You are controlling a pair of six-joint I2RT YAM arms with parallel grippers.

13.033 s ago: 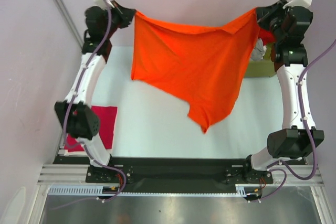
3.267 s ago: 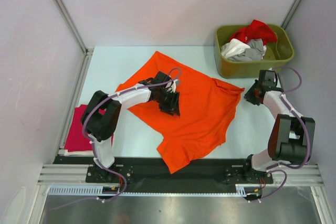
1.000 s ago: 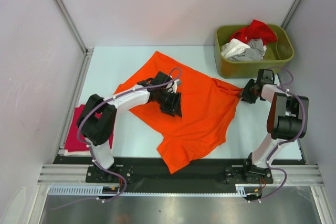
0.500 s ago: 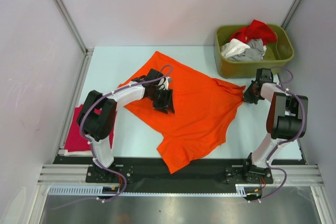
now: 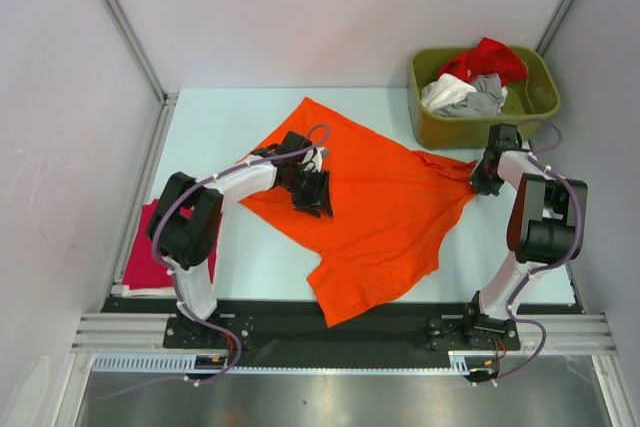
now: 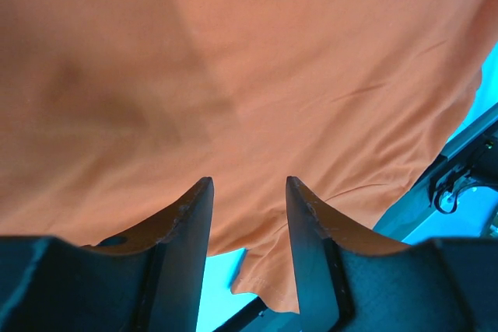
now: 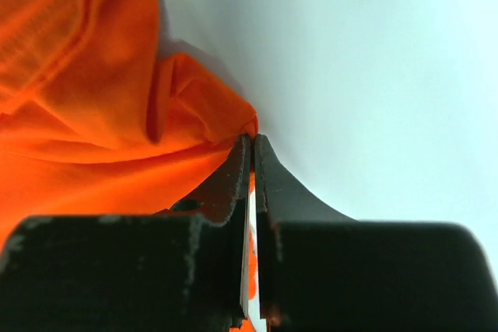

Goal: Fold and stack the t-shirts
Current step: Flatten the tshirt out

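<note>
The large orange t-shirt lies spread and wrinkled across the middle of the table. My left gripper hovers over its left part, open, with nothing between its fingers; the left wrist view shows orange cloth filling the space below the left gripper. My right gripper sits at the shirt's right corner and is shut on that edge; in the right wrist view the right gripper pinches bunched orange fabric. A magenta-red t-shirt lies folded at the left edge.
The olive-green bin stands at the back right, just behind my right gripper, holding red, white and grey tees. Metal frame posts rise at the back corners. The arm bases line the near edge.
My right gripper closed on the orange shirt's right corner and drew it rightward, shifting it. The left gripper moved slightly back and left, staying open.
</note>
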